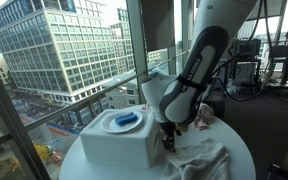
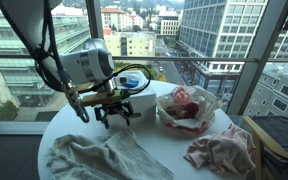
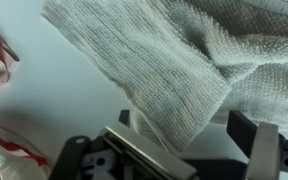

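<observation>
My gripper (image 1: 168, 143) hangs just above the round white table (image 1: 240, 150), next to a white box (image 1: 112, 146). It also shows in an exterior view (image 2: 114, 115). In the wrist view its jaws (image 3: 189, 140) are open, and the corner of a grey knitted towel (image 3: 164, 60) lies between them. The jaws have not closed on it. The towel lies crumpled on the table in both exterior views (image 1: 199, 160) (image 2: 99, 158). A blue object (image 1: 127, 120) sits on top of the box.
A clear bag holding a red-and-pink thing (image 2: 184, 105) sits on the table (image 2: 164, 145) past the gripper. A pink cloth (image 2: 219, 150) lies near the table's edge. The box (image 2: 141, 100) stands right behind the gripper. Large windows surround the table.
</observation>
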`<control>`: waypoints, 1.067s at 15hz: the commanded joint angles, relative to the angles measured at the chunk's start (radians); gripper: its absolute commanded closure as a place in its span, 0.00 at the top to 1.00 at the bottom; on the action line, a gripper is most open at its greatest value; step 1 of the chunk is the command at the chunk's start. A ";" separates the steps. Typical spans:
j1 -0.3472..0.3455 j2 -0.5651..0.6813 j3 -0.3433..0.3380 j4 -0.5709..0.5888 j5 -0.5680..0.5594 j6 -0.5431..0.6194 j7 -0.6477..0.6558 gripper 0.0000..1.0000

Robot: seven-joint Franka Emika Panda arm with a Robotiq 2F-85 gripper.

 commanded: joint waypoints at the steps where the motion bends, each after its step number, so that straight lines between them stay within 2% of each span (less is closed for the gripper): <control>1: -0.033 0.063 0.029 0.068 0.031 0.006 -0.105 1.00; 5: -0.062 0.133 0.068 0.110 0.088 0.027 -0.209 1.00; 9: -0.062 0.199 0.066 0.163 0.095 0.037 -0.247 1.00; 16: -0.115 0.241 0.092 0.240 0.133 0.008 -0.377 1.00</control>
